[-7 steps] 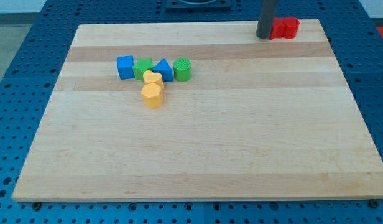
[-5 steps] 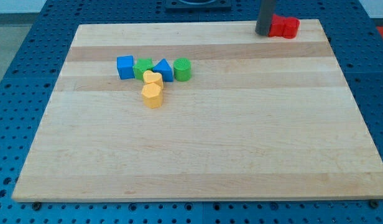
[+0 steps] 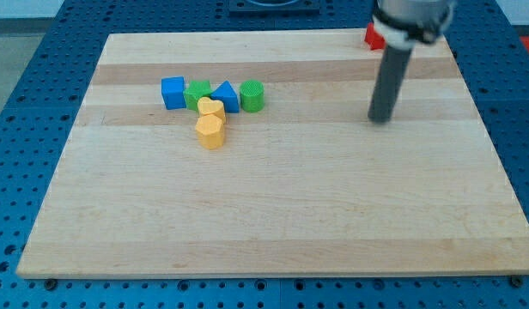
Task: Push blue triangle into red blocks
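You have the blue triangle in the upper left of the frame, apex up, wedged between two green blocks. The red blocks sit at the top right edge, mostly hidden behind the rod.

rod upright, my tip on board

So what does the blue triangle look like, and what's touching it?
The blue triangle is a small, solid-looking block, peak pointing toward the view's top, lying flat on the wooden board. It sits in a cluster between two green blocks and seems to touch both, with a yellow heart against its lower left. My tip is far right.
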